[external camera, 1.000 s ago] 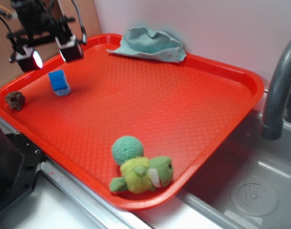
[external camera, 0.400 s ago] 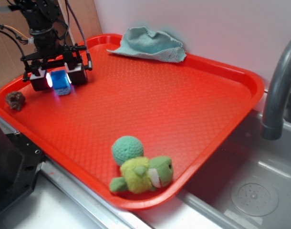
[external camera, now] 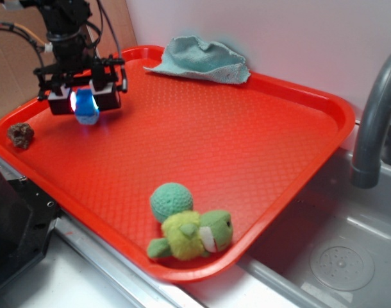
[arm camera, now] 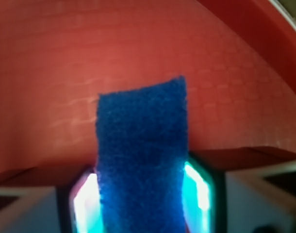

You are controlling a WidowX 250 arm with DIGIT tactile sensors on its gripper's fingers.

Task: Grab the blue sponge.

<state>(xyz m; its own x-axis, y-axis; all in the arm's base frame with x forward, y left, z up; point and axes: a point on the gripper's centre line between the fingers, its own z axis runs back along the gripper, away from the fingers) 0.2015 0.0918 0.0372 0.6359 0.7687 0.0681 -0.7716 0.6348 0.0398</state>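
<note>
Fuzzy blue sponge [arm camera: 140,160] pinched in claw [external camera: 84,101] over dimpled tray [external camera: 247,147].

The red tray [external camera: 259,147] is seen whole from above its near corner, at a distance. It [arm camera: 138,58] is viewed very closely downward from the wrist; only its surface is shared.

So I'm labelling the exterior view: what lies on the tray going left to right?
Brown lump → blue sponge in the gripper → teal knitted ball → green plush toy.
</note>
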